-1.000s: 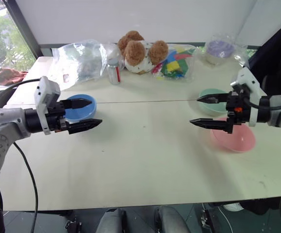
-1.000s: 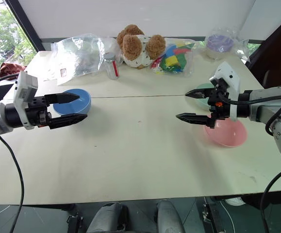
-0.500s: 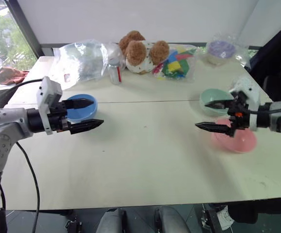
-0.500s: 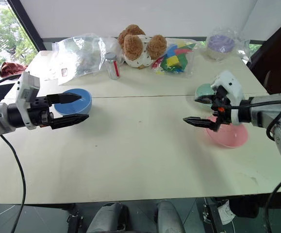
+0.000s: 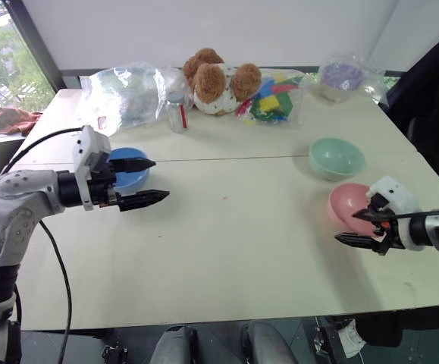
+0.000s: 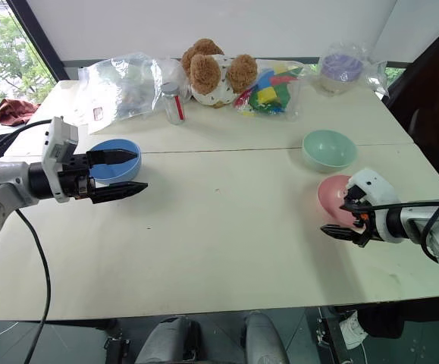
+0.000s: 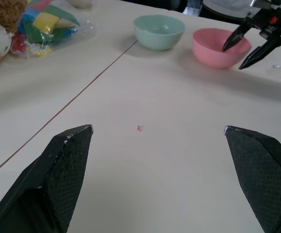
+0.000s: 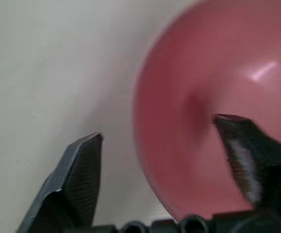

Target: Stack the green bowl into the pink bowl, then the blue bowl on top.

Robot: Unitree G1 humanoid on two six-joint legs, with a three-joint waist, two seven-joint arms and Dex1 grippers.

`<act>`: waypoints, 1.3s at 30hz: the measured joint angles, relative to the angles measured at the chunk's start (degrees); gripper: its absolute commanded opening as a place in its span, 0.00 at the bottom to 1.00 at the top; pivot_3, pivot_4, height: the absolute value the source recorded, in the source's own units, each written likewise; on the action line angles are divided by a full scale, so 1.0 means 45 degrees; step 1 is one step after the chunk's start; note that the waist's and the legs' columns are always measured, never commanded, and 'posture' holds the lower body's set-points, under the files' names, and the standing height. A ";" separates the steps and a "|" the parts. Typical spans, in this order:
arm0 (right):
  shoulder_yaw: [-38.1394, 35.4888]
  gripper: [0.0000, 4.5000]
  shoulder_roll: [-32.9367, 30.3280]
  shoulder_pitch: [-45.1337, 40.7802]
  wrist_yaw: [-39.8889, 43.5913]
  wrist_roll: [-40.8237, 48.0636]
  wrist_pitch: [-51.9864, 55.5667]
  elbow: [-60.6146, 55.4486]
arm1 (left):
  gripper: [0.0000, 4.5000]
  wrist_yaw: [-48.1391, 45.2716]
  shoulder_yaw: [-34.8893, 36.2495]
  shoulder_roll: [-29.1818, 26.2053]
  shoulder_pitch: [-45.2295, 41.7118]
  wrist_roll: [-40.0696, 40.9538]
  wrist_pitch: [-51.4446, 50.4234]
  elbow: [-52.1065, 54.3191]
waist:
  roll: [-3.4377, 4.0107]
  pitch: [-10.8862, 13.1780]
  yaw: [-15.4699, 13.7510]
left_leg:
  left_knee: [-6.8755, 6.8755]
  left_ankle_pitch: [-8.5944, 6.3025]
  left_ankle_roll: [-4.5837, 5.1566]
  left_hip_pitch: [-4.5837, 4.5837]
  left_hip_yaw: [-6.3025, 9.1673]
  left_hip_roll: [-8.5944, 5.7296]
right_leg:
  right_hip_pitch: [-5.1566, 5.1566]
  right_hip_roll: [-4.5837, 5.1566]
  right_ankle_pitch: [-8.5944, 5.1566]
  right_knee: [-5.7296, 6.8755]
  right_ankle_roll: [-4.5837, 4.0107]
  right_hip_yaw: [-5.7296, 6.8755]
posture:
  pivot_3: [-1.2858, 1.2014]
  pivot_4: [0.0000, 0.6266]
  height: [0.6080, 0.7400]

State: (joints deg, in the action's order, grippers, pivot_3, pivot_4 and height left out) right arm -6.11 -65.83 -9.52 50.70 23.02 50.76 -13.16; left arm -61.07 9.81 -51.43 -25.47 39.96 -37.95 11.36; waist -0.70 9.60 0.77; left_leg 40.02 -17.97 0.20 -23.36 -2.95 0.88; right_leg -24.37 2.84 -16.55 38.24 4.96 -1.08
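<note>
The pink bowl point(image 5: 346, 206) sits near the table's right edge, and the green bowl point(image 5: 337, 157) stands just behind it. My right gripper point(image 5: 348, 227) is open and low at the pink bowl's near rim. In the right wrist view, one finger point(image 8: 242, 150) is inside the pink bowl point(image 8: 198, 82) and the other lies outside its wall. The blue bowl point(image 5: 126, 168) rests at the left. My left gripper point(image 5: 158, 180) hovers open just in front of it, one finger above its rim, holding nothing.
Along the back of the table lie clear plastic bags point(image 5: 128, 95), a small bottle point(image 5: 177, 112), a teddy bear point(image 5: 215, 80), a bag of coloured blocks point(image 5: 274, 97) and a wrapped lavender bowl point(image 5: 343, 76). The table's middle point(image 5: 234, 220) is bare.
My right gripper has dropped down and to the right, from above the two bowls to the pink bowl's near rim, and its jaws have narrowed. The left gripper has stayed put.
</note>
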 measured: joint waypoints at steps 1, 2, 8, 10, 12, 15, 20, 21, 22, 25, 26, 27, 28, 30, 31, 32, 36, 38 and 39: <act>0.0032 0.45 0.0007 -0.0001 0.0037 -0.0049 -0.0105 0.0000 | 1.00 -0.0006 0.0000 0.0000 0.0000 -0.0009 0.0000 0.0001 | 0.0000 0.0000 -0.0001 | 0.0000 0.0000 0.0000 0.0000 0.0002 0.0000 | 0.0000 -0.0002 0.0000 0.0000 0.0000 0.0001 | 0.52 0.24 1.00; 0.0034 0.33 0.0007 -0.0017 0.0072 -0.0058 -0.0176 -0.0002 | 1.00 -0.0009 0.0000 0.0000 0.0001 -0.0014 0.0000 0.0002 | 0.0000 0.0000 -0.0007 | 0.0000 0.0000 0.0000 0.0000 0.0004 0.0002 | 0.0000 -0.0004 0.0000 0.0000 0.0000 0.0001 | 0.52 0.24 1.00; 0.0220 0.00 -0.0155 -0.0579 0.0619 -0.0185 -0.0601 -0.0492 | 1.00 -0.0008 0.0013 -0.0011 0.0002 -0.0063 -0.0002 0.0007 | -0.0002 -0.0001 0.0006 | 0.0002 0.0000 0.0000 0.0002 0.0003 0.0004 | 0.0002 -0.0006 0.0000 -0.0001 0.0000 0.0001 | 0.52 0.24 1.00; 0.0663 0.00 -0.0115 -0.1103 0.1161 0.0040 -0.0747 -0.1122 | 1.00 -0.0008 0.0019 -0.0018 -0.0010 -0.0113 -0.0002 0.0009 | 0.0002 0.0001 0.0024 | -0.0001 0.0000 0.0000 0.0005 0.0003 0.0005 | 0.0001 -0.0008 0.0000 0.0001 0.0000 0.0001 | 0.52 0.24 1.00; 0.1168 0.00 -0.0030 -0.1935 0.1633 0.0294 -0.0793 -0.1818 | 1.00 -0.0013 0.0023 -0.0026 -0.0016 -0.0137 -0.0002 -0.0010 | 0.0002 0.0001 0.0023 | -0.0001 0.0000 0.0000 0.0005 0.0009 0.0009 | 0.0000 -0.0011 0.0000 0.0002 0.0000 0.0003 | 0.52 0.24 1.00; 0.2169 0.00 0.0575 -0.3686 0.2126 0.0296 -0.1100 -0.2142 | 1.00 -0.0011 0.0028 -0.0027 -0.0107 -0.0153 -0.0005 -0.0030 | -0.0002 0.0001 0.0030 | 0.0006 0.0000 0.0000 0.0005 0.0008 0.0009 | 0.0002 -0.0009 0.0000 0.0000 0.0000 0.0003 | 0.52 0.24 1.00; 0.5020 0.00 0.2505 -0.5912 0.2891 -0.0691 -0.2158 -0.2045 | 1.00 0.0005 0.0021 -0.0014 -0.0345 -0.0168 -0.0002 -0.0008 | -0.0002 0.0001 -0.0003 | 0.0004 0.0000 -0.0001 -0.0003 0.0013 0.0007 | -0.0006 -0.0008 0.0000 0.0000 0.0000 0.0008 | 0.52 0.24 1.00; 0.5663 0.00 0.2906 -0.6250 0.3072 -0.1045 -0.2427 -0.1897 | 1.00 0.0015 0.0023 -0.0012 -0.0350 -0.0171 -0.0003 -0.0009 | -0.0002 0.0001 -0.0012 | 0.0004 0.0000 -0.0001 -0.0009 0.0012 0.0006 | -0.0012 -0.0007 0.0000 -0.0001 0.0000 0.0010 | 0.52 0.24 1.00; 0.6311 0.00 0.3200 -0.6556 0.3270 -0.1384 -0.2734 -0.1704 | 1.00 0.0022 0.0022 -0.0009 -0.0353 -0.0169 -0.0007 0.0002 | -0.0002 0.0001 -0.0023 | 0.0005 0.0000 -0.0001 -0.0012 0.0012 0.0003 | -0.0014 -0.0004 0.0000 -0.0001 0.0000 0.0010 | 0.52 0.24 1.00; 0.7609 0.00 0.3893 -0.7129 0.3753 -0.2544 -0.3705 -0.1025 | 1.00 0.0071 0.0045 -0.0026 -0.0311 -0.0170 -0.0014 0.0054 | -0.0003 0.0001 -0.0018 | 0.0009 0.0000 -0.0001 -0.0013 0.0009 -0.0002 | -0.0013 0.0003 0.0000 -0.0003 0.0000 0.0013 | 0.52 0.24 1.00; 0.7968 0.00 0.4024 -0.7234 0.3900 -0.2925 -0.4096 -0.0799 | 1.00 0.0089 0.0074 -0.0039 -0.0254 -0.0168 -0.0022 0.0099 | -0.0003 0.0001 -0.0018 | 0.0010 0.0000 0.0000 -0.0012 0.0009 -0.0003 | -0.0012 0.0004 0.0000 -0.0001 0.0000 0.0013 | 0.52 0.24 1.00; 0.8279 0.00 0.4122 -0.7326 0.4020 -0.3268 -0.4465 -0.0540 | 1.00 0.0123 0.0099 -0.0044 -0.0215 -0.0163 -0.0053 0.0156 | -0.0003 0.0001 -0.0019 | 0.0010 0.0000 0.0000 -0.0012 0.0010 -0.0003 | -0.0013 0.0004 0.0000 -0.0002 0.0000 0.0014 | 0.52 0.24 1.00; 0.8546 0.00 0.4205 -0.7413 0.4156 -0.3636 -0.4884 -0.0260 | 1.00 0.0192 0.0155 -0.0076 -0.0108 -0.0153 -0.0083 0.0262 | -0.0003 0.0001 -0.0016 | 0.0010 0.0000 0.0000 -0.0012 0.0010 -0.0003 | -0.0013 0.0004 0.0000 -0.0001 0.0000 0.0015 | 0.52 0.24 1.00; 0.8815 0.00 0.4340 -0.7652 0.4376 -0.4256 -0.5679 0.0101 | 1.00 0.0322 0.0323 -0.0115 0.0150 -0.0138 -0.0155 0.0411 | -0.0003 0.0001 0.0009 | 0.0010 0.0001 -0.0001 -0.0009 0.0011 -0.0001 | -0.0013 0.0003 0.0000 0.0004 0.0000 0.0015 | 0.52 0.24 1.00; 0.8923 0.07 0.4419 -0.7767 0.4419 -0.4629 -0.6046 0.0361 | 1.00 0.0354 0.0407 -0.0117 0.0241 -0.0127 -0.0215 0.0516 | -0.0004 0.0001 0.0014 | 0.0012 0.0001 -0.0002 -0.0009 0.0011 0.0000 | -0.0013 0.0003 0.0000 0.0007 0.0000 0.0016 | 0.52 0.24 1.00; 0.9035 0.16 0.4447 -0.7849 0.4463 -0.4972 -0.6376 0.0595 | 1.00 0.0375 0.0489 -0.0132 0.0305 -0.0114 -0.0277 0.0613 | -0.0003 0.0001 0.0018 | 0.0011 0.0002 -0.0004 -0.0008 0.0010 0.0000 | -0.0014 0.0003 0.0000 0.0008 0.0000 0.0015 | 0.52 0.24 1.00; 0.9170 0.58 0.4771 -0.7903 0.4775 -0.5648 -0.7041 0.0999 | 1.00 0.0554 0.0636 -0.0190 0.0539 -0.0100 -0.0383 0.0784 | -0.0003 0.0001 0.0016 | 0.0009 0.0002 -0.0005 -0.0006 0.0012 0.0001 | -0.0015 0.0001 0.0000 0.0013 0.0000 0.0018 | 0.52 0.24 1.00; 0.9149 0.80 0.4938 -0.7980 0.4926 -0.5670 -0.7048 0.0957 | 1.00 0.0582 0.0638 -0.0189 0.0568 -0.0095 -0.0397 0.0809 | -0.0003 0.0001 0.0015 | 0.0010 0.0002 -0.0005 -0.0006 0.0012 0.0001 | -0.0015 0.0002 0.0000 0.0014 0.0000 0.0018 | 0.52 0.24 1.00; 0.9027 0.93 0.4924 -0.8038 0.5076 -0.5574 -0.6919 0.0881 | 1.00 0.0585 0.0638 -0.0190 0.0571 -0.0090 -0.0398 0.0863 | -0.0003 0.0001 0.0013 | 0.0010 0.0002 -0.0004 -0.0006 0.0012 0.0001 | -0.0015 0.0004 0.0000 0.0013 0.0000 0.0018 | 0.52 0.24 1.00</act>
State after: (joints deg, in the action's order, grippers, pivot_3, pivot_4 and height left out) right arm 34.51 -43.67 -45.69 73.55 -2.06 19.62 -9.20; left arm -58.43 12.68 -52.29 -22.90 39.56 -39.74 15.24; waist -0.71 9.61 0.83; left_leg 40.07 -17.96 0.19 -23.39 -2.90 0.88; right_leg -24.43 2.86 -16.55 38.30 4.96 -1.00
